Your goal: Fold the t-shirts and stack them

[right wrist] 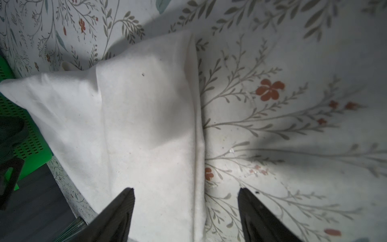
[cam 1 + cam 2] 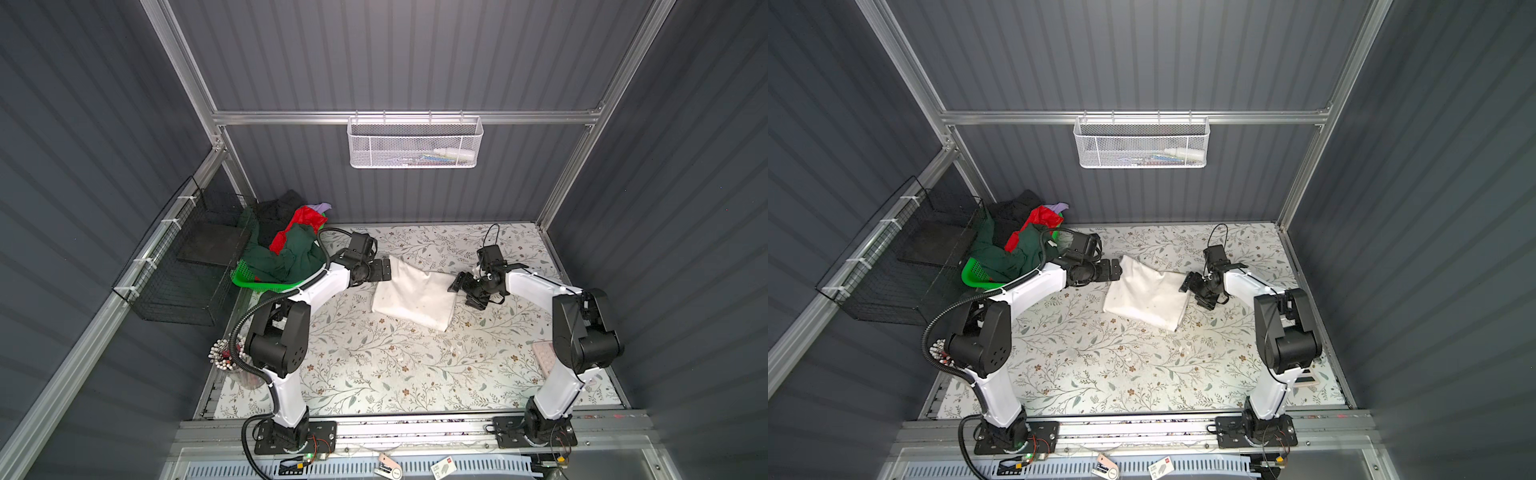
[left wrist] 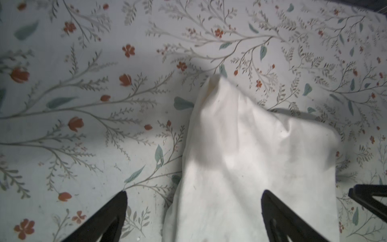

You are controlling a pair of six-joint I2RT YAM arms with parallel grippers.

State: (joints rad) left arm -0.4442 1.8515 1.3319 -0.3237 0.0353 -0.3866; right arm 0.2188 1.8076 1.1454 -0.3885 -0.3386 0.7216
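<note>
Your folded white t-shirt [image 2: 411, 297] lies flat on the table [image 2: 374, 374], toward its back middle. The left gripper [image 2: 387, 269] reaches to its far left corner, the right gripper [image 2: 459, 291] to its right edge. Both are spread and pinch nothing. In front of the shirt you have wide bare table.

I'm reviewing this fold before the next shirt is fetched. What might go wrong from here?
1. One corner of the white t-shirt stands peaked, so the fold may slump open.
2. The open left gripper and right gripper straddle its edges; a finger might snag cloth on leaving.
3. The dark green t-shirt spills over the green basket rim beside the left arm, which might drag it.
</note>
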